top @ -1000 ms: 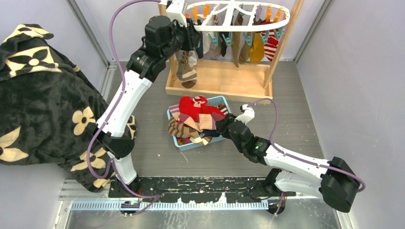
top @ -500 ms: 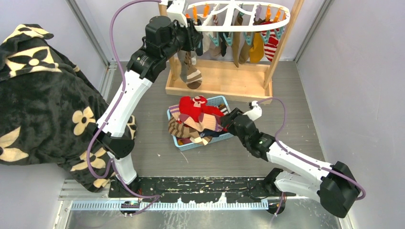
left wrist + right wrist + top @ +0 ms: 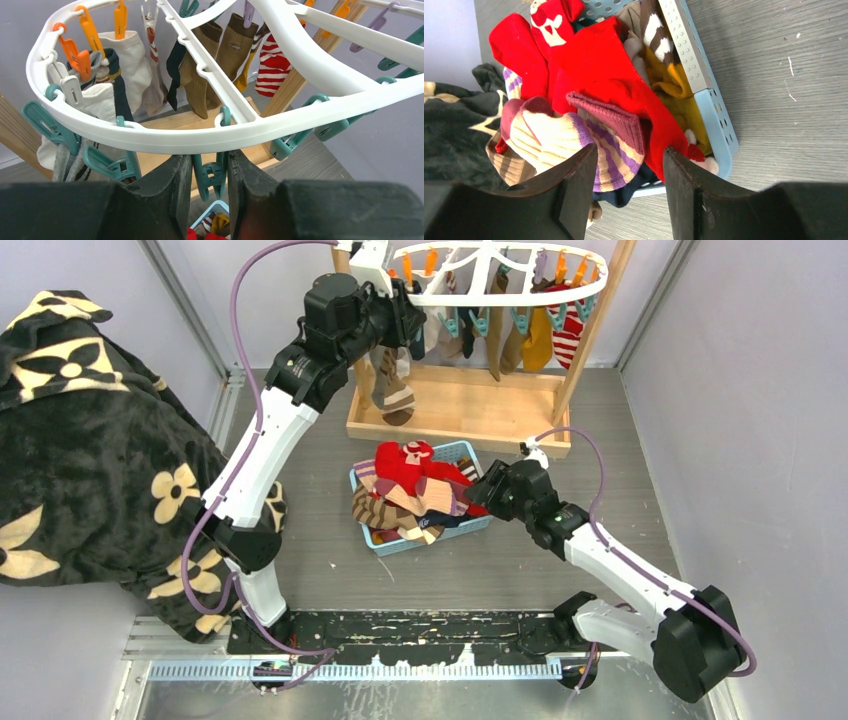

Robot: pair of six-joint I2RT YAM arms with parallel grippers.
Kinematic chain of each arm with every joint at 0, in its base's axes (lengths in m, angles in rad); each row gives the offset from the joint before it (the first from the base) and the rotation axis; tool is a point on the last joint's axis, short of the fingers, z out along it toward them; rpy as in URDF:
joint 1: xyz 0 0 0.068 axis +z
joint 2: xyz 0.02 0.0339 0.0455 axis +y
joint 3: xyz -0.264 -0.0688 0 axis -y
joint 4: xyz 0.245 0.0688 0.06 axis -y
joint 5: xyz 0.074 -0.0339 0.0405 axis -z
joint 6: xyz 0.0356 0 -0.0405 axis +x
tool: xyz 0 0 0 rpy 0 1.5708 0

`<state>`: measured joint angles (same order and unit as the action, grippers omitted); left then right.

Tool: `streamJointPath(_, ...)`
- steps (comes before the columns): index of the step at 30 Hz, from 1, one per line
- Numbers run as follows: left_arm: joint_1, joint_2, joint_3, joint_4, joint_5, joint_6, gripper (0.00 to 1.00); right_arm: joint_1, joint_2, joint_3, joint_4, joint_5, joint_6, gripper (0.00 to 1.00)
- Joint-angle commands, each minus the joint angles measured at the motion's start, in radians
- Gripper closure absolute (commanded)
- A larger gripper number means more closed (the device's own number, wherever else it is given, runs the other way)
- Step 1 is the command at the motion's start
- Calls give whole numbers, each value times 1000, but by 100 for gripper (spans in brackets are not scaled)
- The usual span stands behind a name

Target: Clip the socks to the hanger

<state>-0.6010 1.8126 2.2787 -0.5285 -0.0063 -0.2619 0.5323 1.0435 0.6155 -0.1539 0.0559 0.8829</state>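
The white oval hanger (image 3: 520, 298) hangs from the wooden stand with teal and orange clips and several socks on it. My left gripper (image 3: 410, 325) is up at its near left rim. In the left wrist view it (image 3: 210, 160) is shut on a teal clip (image 3: 210, 177) under the ring (image 3: 200, 137). A brown-and-tan striped sock (image 3: 392, 390) dangles just below it. My right gripper (image 3: 483, 490) is open and empty at the right side of the sock pile (image 3: 410, 485). In the right wrist view its jaws (image 3: 630, 150) frame a purple-striped sock (image 3: 614, 145) and a red sock (image 3: 624, 85).
The pile lies in a blue basket (image 3: 461, 448) on the floor, seen also in the right wrist view (image 3: 719, 120). The wooden stand's base (image 3: 470, 410) is behind it, its posts at either side. A big black floral blanket (image 3: 90, 440) fills the left side.
My right gripper has turned a little at the basket's right side as its arm swung round. The striped sock under my left gripper swung right, then back left.
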Motion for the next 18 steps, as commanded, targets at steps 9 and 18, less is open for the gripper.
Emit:
streamJointPath(9, -8, -54, 9, 43, 26, 6, 100, -9, -38, 112, -57, -99, -137, 47)
streamJointPath(18, -8, -55, 15, 38, 28, 3, 100, -13, 34, 93, -43, -125, -168, 48)
